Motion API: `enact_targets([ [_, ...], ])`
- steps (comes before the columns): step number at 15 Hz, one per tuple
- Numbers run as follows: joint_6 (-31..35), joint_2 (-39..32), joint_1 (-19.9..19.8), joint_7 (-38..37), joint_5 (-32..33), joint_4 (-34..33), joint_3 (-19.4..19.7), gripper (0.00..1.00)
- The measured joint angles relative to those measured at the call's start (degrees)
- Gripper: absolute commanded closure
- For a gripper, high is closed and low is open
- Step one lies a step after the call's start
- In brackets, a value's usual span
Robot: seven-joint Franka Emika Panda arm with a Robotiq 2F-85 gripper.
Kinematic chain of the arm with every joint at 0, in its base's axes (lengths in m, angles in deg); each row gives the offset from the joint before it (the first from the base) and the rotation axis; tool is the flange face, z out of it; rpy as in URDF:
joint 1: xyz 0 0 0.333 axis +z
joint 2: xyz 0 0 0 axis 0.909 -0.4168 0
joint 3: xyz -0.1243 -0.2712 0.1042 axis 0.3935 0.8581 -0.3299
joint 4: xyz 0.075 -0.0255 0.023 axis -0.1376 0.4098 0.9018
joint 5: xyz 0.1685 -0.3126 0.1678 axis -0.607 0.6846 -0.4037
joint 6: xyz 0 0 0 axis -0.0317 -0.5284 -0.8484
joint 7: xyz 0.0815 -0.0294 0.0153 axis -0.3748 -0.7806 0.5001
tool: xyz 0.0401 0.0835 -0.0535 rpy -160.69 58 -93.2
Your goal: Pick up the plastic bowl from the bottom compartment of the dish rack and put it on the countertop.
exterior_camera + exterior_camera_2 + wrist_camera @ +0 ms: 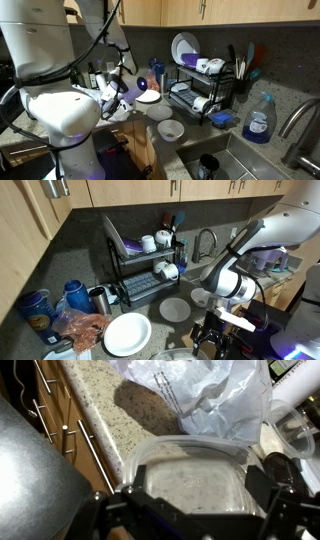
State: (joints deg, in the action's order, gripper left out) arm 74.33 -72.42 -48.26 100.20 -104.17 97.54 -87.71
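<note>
In the wrist view a clear plastic bowl (190, 472) sits between my gripper's (200, 478) two fingers, which are wide open. It rests on the speckled countertop (100, 400) near its front edge. The gripper (120, 90) is well away from the black wire dish rack (205, 95) and also shows in an exterior view (213, 302). The rack (140, 270) holds a plate on the top tier and cups on both tiers. The bowl itself is hard to make out in both exterior views.
A white plate (128, 335) and a grey bowl (175, 308) lie on the countertop. A plastic bag (205, 395) lies just beyond the bowl. The faucet (295, 125), sink (235, 160) and blue soap bottle (260, 120) are past the rack. Cabinet drawers (60, 430) drop below the edge.
</note>
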Motion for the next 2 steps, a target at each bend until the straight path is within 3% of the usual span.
enact_targets([
  [2,0.00,0.17,-0.04,-0.01,-0.01,0.02,0.00,0.00],
])
